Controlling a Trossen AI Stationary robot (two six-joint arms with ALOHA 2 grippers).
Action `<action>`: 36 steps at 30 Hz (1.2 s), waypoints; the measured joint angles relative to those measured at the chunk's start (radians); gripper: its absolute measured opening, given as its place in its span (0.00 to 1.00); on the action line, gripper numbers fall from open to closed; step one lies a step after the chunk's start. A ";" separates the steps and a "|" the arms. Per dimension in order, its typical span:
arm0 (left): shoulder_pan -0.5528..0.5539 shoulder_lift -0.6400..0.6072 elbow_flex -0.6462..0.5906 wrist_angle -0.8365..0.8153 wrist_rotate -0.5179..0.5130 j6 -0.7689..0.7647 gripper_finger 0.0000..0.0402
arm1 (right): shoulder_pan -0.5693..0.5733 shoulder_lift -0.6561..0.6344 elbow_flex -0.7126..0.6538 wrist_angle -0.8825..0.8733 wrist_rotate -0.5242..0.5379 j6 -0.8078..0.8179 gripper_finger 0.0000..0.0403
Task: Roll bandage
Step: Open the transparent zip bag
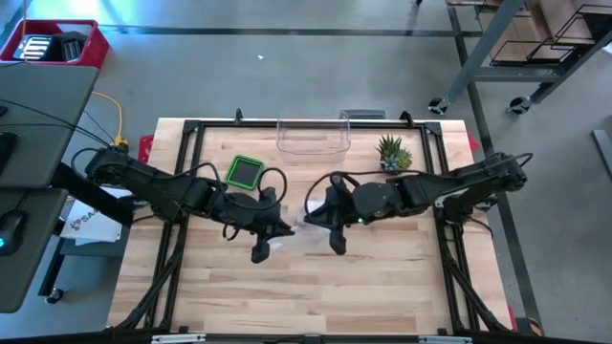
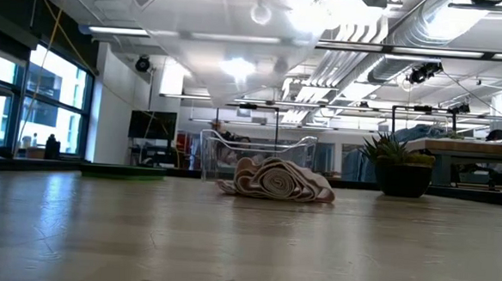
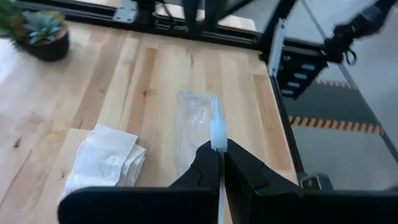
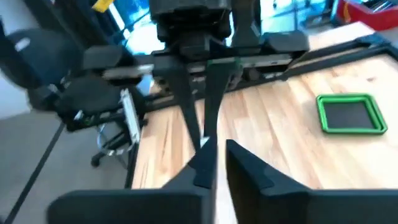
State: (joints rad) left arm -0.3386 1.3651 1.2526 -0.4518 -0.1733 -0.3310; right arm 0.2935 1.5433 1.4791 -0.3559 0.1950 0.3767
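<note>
Near the middle of the table (image 1: 382, 296), between the two arms, the bandage (image 2: 275, 180) lies as a loose, half-wound heap of off-white cloth; from table height its coiled end faces the camera, so its long axis seems to run away from the near edge toward the far one. From above it is only a pale patch under the arms, hard to separate from the wood.

The left gripper (image 1: 259, 250) hangs over the table toward the near edge from that patch, its fingers clenched on a thin translucent strip (image 3: 217, 132) that stands up between the tips. In the left wrist view the bandage sits off to one side of those fingers, apart from them, beside a clear plastic wrapper (image 3: 196, 122) hanging in the air.

The right gripper (image 1: 338, 244) hangs just across the patch, its fingers nearly together around something thin and pale. What that is cannot be made out, and the bandage does not show in its own wrist view.

Both grippers look about equally near the cloth. Neither gripper shows in the table-height view, as both are well above the wood.

Toward the far edge stand a clear plastic bin (image 1: 313, 135), a small potted plant (image 1: 393, 153) and a green-rimmed tray (image 1: 245, 171).
</note>
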 joint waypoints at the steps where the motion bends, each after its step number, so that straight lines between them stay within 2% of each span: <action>1: 0.002 0.000 0.000 -0.003 0.010 0.019 0.00 | 0.000 0.000 0.020 -0.041 -0.014 0.000 0.09; 4: 0.015 0.000 0.000 -0.010 0.014 0.057 0.00 | 0.001 0.000 0.063 -0.135 -0.038 0.000 0.22; 7: 0.027 0.007 0.015 -0.017 -0.001 0.113 0.00 | 0.001 0.011 0.082 -0.139 -0.061 -0.022 0.36; 11: 0.040 0.055 0.081 -0.052 -0.024 0.223 0.00 | 0.001 0.047 0.094 -0.149 -0.060 -0.081 0.46; 14: 0.044 0.109 0.147 -0.101 -0.032 0.292 0.00 | 0.001 0.060 0.098 -0.154 -0.041 -0.111 0.47; 18: 0.043 0.155 0.207 -0.199 -0.048 0.309 0.00 | 0.001 0.057 0.098 -0.158 -0.009 -0.107 0.44; 26: 0.039 0.157 0.214 -0.194 -0.051 0.309 0.00 | 0.004 0.058 0.098 -0.205 -0.037 -0.090 0.32; 36: 0.036 0.158 0.214 -0.191 -0.075 0.336 0.00 | 0.004 0.059 0.098 -0.205 -0.027 -0.063 0.30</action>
State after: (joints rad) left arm -0.3028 1.5227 1.4670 -0.6428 -0.2484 0.0054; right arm 0.2974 1.6020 1.5772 -0.5613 0.1684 0.3137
